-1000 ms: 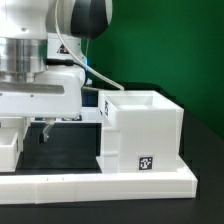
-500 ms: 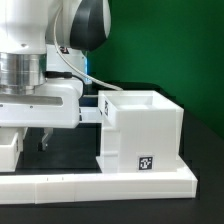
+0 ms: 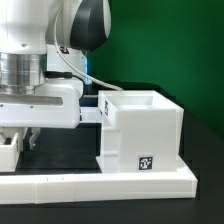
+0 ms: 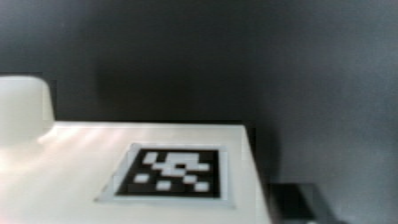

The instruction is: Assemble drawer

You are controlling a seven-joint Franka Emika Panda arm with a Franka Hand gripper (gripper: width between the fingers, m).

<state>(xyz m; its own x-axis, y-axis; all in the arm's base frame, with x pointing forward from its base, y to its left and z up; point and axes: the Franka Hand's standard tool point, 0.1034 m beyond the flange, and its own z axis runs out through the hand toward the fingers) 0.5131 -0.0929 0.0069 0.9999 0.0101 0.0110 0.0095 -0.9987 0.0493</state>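
Note:
The drawer's big white box shell [image 3: 145, 130] stands at the exterior view's right, open side up, with a marker tag on its front face. The smaller knobbed tray [image 3: 8, 152] lies low at the exterior view's far left, mostly cut off by the picture's left edge. In the wrist view the tray's flat white face [image 4: 71, 160] fills the lower half, with a marker tag [image 4: 175, 172] and its round knob [image 4: 22, 112]. My gripper [image 3: 26, 142] hangs just above the tray's near end, apart from the box shell. One dark fingertip [image 4: 302, 197] shows just off the tray's edge. The jaws are part open and closing, with the tray's side wall between them.
A low white rail [image 3: 100, 183] runs along the table's front edge, just before the box shell. The table top is black and a green wall stands behind. The arm's white body [image 3: 40, 60] fills the exterior view's upper left.
The gripper has moved slightly down, staying over the tray. The box shell has not moved.

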